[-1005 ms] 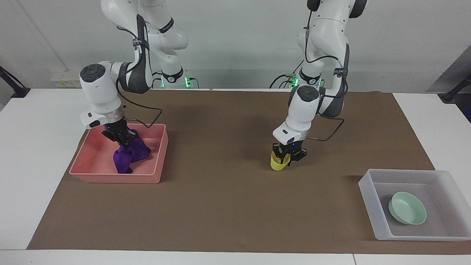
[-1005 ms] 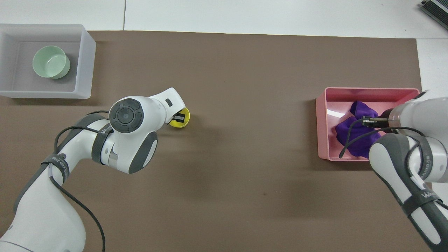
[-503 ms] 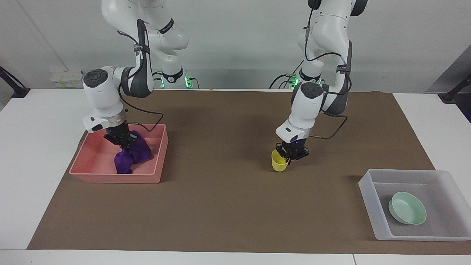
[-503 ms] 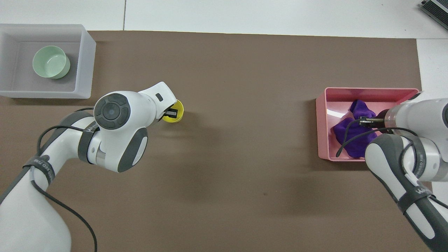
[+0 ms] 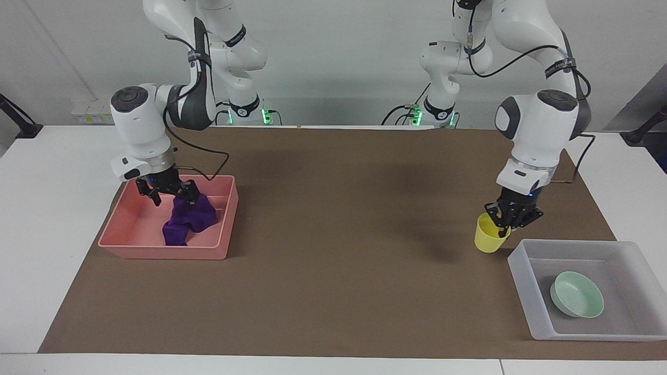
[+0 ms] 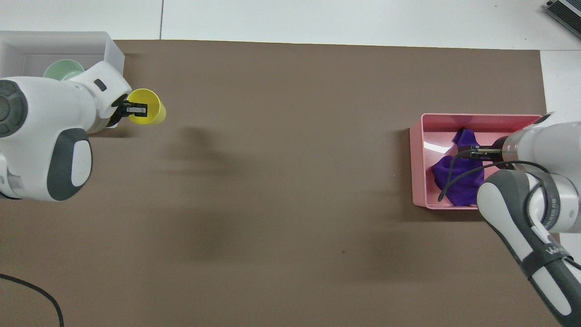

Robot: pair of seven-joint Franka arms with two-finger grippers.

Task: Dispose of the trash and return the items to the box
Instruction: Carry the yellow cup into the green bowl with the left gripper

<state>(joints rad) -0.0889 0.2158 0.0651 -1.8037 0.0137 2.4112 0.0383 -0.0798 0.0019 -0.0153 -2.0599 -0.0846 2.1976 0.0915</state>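
My left gripper [image 5: 504,228] is shut on the wall of the yellow cup [image 5: 489,240], one finger inside it. The cup hangs tilted over the mat, just beside the box's [image 5: 522,281] corner nearest the robots. In the overhead view the cup [image 6: 147,108] and left gripper [image 6: 136,109] sit next to the box [image 6: 111,52]. The mint-green bowl [image 5: 578,294] rests in the box; my left arm partly covers the bowl [image 6: 61,69] from above. The purple cloth [image 5: 186,221] lies crumpled in the pink tray [image 5: 130,229]. My right gripper [image 5: 173,200] hangs open just above the cloth [image 6: 456,179].
A brown mat [image 5: 333,271] covers most of the white table. The pink tray [image 6: 417,159] stands at the right arm's end, the box at the left arm's end. A black cable loops from the right wrist over the tray.
My left arm carried the yellow cup from mid-table to beside the box. My right gripper opened and let the purple cloth drop into the pink tray.
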